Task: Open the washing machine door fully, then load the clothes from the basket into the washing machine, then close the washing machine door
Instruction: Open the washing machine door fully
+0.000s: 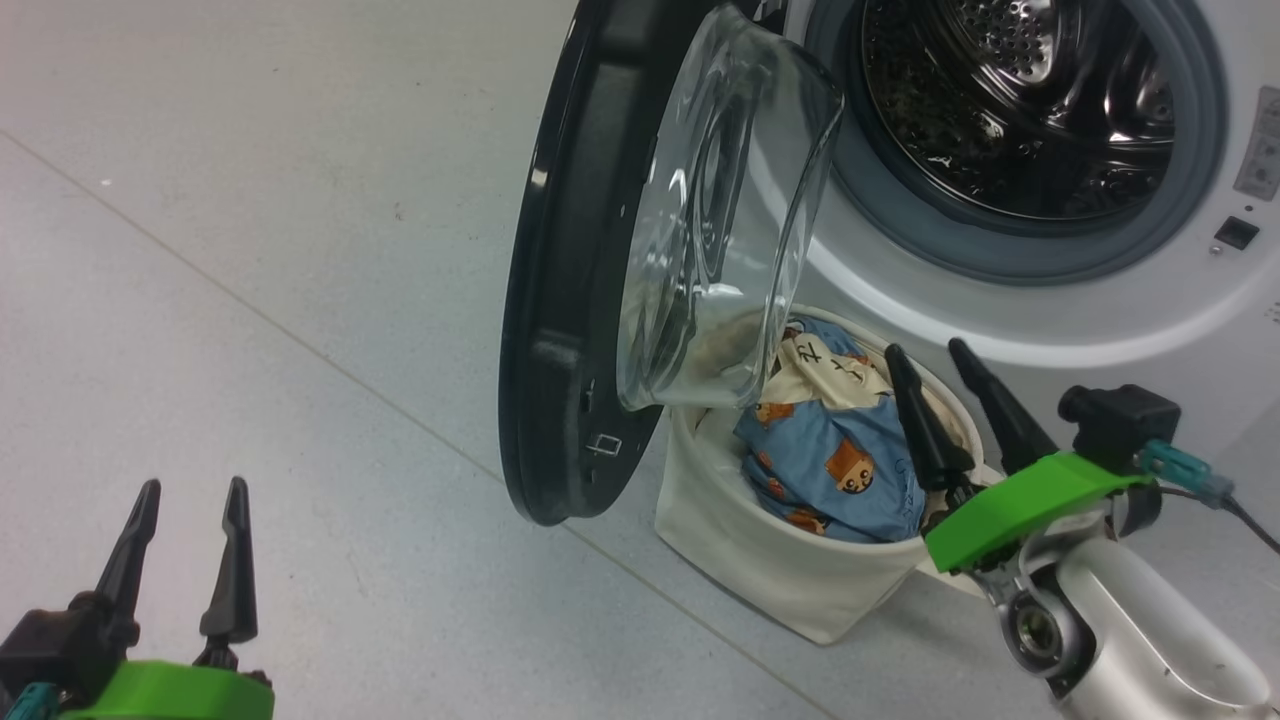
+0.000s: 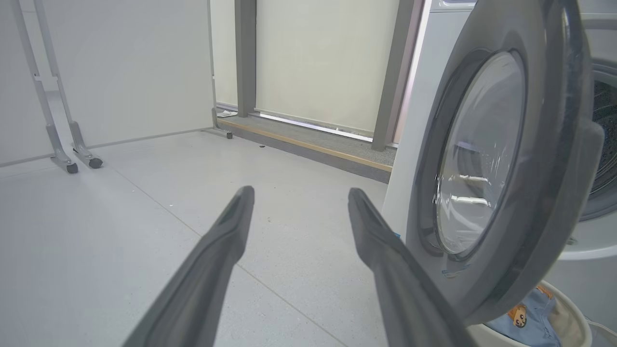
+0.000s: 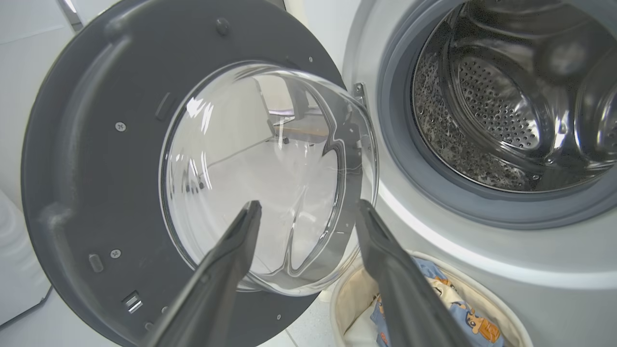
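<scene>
In one basket (image 1: pixel 760 560): clothes (image 1: pixel 830 450) | one door (image 1: pixel 570 300) | left claw (image 1: pixel 193 482), right claw (image 1: pixel 925 345) parted

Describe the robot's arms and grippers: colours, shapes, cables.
Both the left gripper and right gripper have two long, tapering black fingers on a bright green mount. The right forearm is rounded and silvery white, with a black connector block, a teal plug and a thin dark cable.
</scene>
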You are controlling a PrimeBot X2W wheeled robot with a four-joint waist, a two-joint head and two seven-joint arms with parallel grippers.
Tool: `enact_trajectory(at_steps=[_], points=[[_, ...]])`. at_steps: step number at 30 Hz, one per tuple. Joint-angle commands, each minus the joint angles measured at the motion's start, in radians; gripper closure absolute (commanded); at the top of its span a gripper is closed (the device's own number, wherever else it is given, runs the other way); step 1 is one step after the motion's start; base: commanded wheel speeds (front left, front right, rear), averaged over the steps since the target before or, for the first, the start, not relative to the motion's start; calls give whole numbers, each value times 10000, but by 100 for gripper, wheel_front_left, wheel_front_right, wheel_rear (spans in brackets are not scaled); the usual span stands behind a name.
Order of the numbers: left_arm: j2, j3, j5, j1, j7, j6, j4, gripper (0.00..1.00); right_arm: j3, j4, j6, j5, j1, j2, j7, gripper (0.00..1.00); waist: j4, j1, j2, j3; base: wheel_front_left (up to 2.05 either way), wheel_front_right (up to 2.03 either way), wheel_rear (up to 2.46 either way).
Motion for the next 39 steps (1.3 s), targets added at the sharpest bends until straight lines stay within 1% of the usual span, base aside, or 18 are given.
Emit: enact_trajectory(at_steps=[1,5,11,18,34,35,36,39], points=[[273,345,-10,-532,-120,-5,-192,0,-280,-511,75,-499,123,72,-125,0,-19,1,-1,-30,0,0,0],[227,171,7,-599,-120,-13,210,0,-866,-710,75,-1379,737,331,-127,0,-34,1,-1,-45,0,0,0],[389,-119,100,-801,-120,-45,596,0,-1285,-723,75,-2129,1185,570,-128,0,-23,1,-1,-40,0,0,0],[479,-226,96,-847,-120,-61,658,0,-1683,-706,75,-2362,1434,759,-129,0,-15,1,-1,-74,0,0,0],[419,-226,-87,-1006,-120,-31,850,0,-1761,-610,75,-2286,1392,893,-129,0,-4,1,-1,-15,0,0,0],[414,-226,-95,-1024,-120,-20,886,96,-1769,-604,75,-2282,1389,905,-129,0,-8,1,-1,-20,0,0,0],[406,-248,-94,-1053,-120,-20,894,100,-1783,-603,75,-2276,1391,921,-129,0,-14,1,-1,-35,0,0,0],[319,-363,-84,-1193,-120,-34,516,100,-1862,-626,75,-2277,1428,961,-129,0,-27,1,-1,-64,0,0,0]])
